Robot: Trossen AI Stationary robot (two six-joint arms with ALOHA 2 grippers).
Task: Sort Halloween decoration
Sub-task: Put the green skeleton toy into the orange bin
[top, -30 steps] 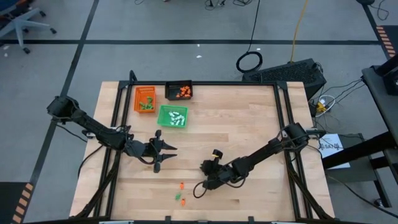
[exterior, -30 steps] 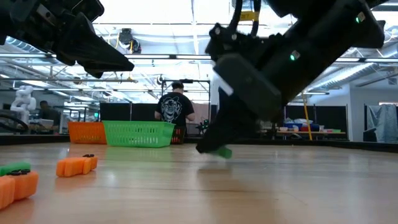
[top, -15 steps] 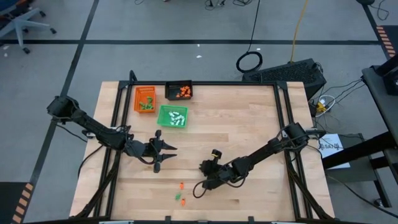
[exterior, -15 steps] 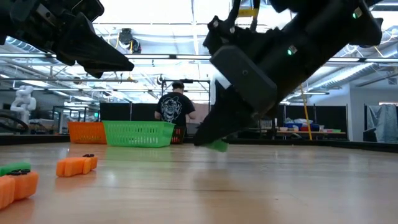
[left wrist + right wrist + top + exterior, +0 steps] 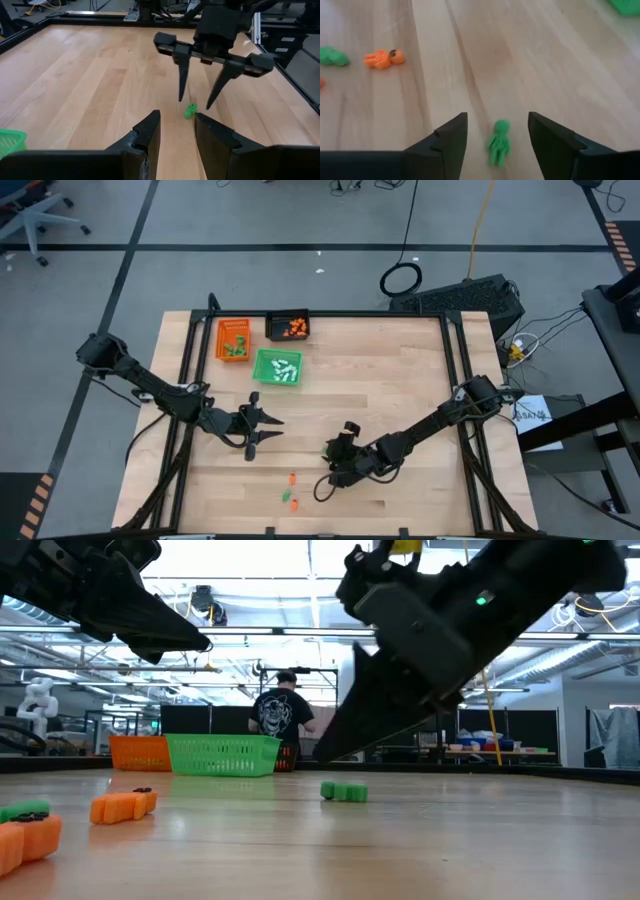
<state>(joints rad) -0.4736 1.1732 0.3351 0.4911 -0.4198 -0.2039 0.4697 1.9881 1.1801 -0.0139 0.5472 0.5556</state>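
Observation:
A tiny green piece of the Halloween decoration lies flat on the wooden table, also seen in the low view and in the left wrist view. My right gripper hangs open just above it, one finger on either side, touching nothing; it shows in the high view. My left gripper waits open and empty at the table's left middle, pointing at the piece. Two orange pieces and a green one lie near the front edge.
Three small trays stand at the far left: orange, black and green, each with pieces inside. A person stands in the room beyond the table. Bare wood stretches across the table's right half.
My right gripper has opened and let go of the green piece. The piece, held just clear of the wood before, has dropped and now lies on the table under the spread fingers.

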